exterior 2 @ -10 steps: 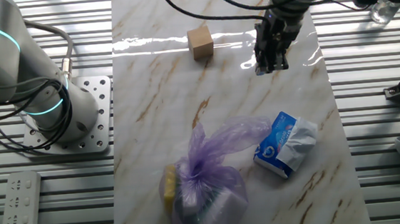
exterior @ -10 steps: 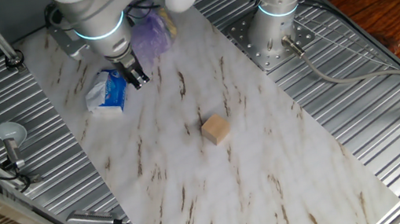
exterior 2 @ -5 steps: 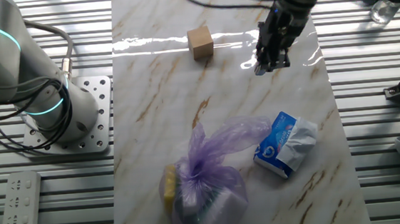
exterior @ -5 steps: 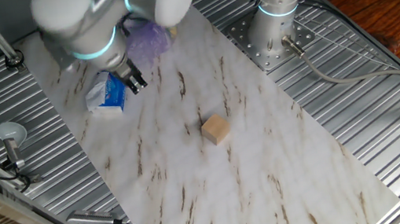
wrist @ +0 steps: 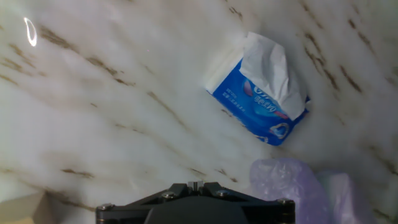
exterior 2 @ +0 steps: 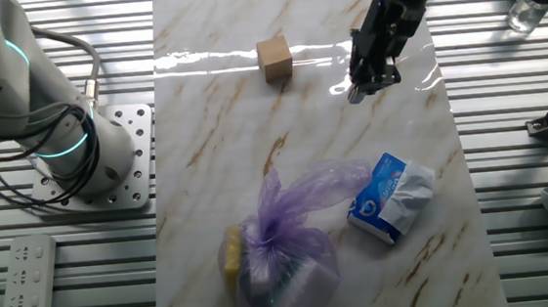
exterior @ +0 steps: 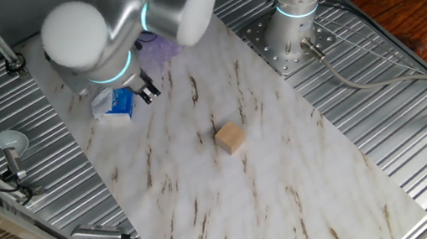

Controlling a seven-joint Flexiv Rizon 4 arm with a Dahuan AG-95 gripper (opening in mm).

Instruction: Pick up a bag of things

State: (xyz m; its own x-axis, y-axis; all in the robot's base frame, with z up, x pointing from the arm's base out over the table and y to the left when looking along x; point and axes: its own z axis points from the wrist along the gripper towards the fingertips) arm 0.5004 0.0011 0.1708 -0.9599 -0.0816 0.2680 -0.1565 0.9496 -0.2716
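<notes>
Claw (exterior 2: pixel 359 90): hangs above the marble desk (exterior 2: pixel 213 129), empty, nothing between the fingers. Fingers sit close together in the other fixed view, and the claw is clenched. In the hand view the closed fingers show at the dark edge of the hand at the bottom.

Change over the last second: the fingertips have hardly travelled over the desk, but the arm above them has swung and tilted, so the claw now leans rather than pointing straight down. In one fixed view the claw (exterior: pixel 145 90) sits just beside the blue-and-white packet (exterior: pixel 115 104), with the big wrist joint shifted to the left of frame.

Outward: blue-and-white packet (wrist: pixel 259 89) lies mid-frame in the hand view, torn white top upward. Below and right of it, at the frame edge, the bag of things (wrist: pixel 291 186) comes into sight: lilac, wrinkled, pale block showing through.

In the other fixed view the bag of things (exterior 2: pixel 279 244) rests on the desk, well apart from the claw, its stretched corner touching or nearly touching the packet (exterior 2: pixel 390 196). Yellow item at its left side. Wooden cube (exterior 2: pixel 274 58) sits far from both.

Judgement: this is re-aiming, not grasping. The bag is untouched; approach and descent remain. The packet lies beside the bag, a snag risk.
</notes>
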